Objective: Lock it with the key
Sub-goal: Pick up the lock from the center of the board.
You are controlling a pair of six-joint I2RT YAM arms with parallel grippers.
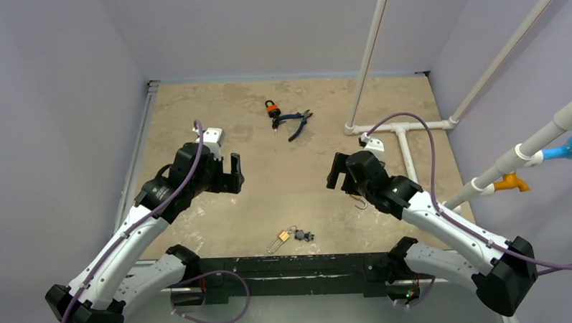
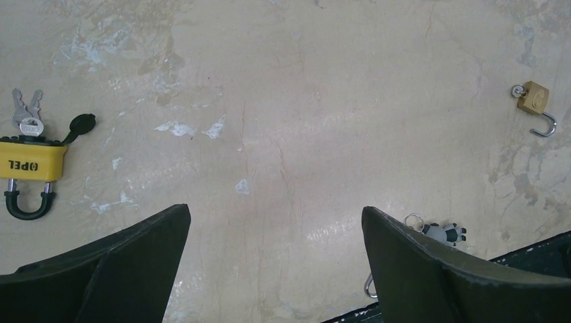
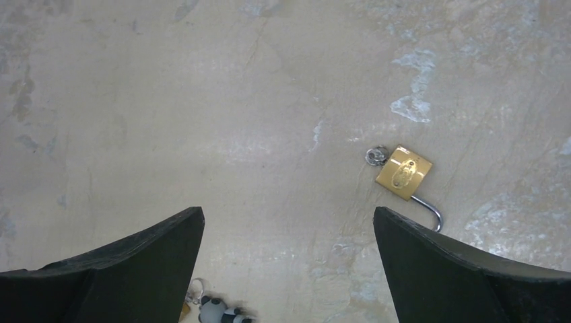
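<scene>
A small brass padlock lies with its shackle swung open and a small key at its body; it also shows in the left wrist view, and just under my right arm in the top view. A second brass padlock with a panda keychain lies near the front edge. A yellow-orange padlock with keys lies at the back. My left gripper and my right gripper hover open and empty.
Blue-handled pliers lie beside the yellow-orange padlock. White pipes stand at the back right, with grey pipes and blue and orange taps on the right. A black rail runs along the table's front edge.
</scene>
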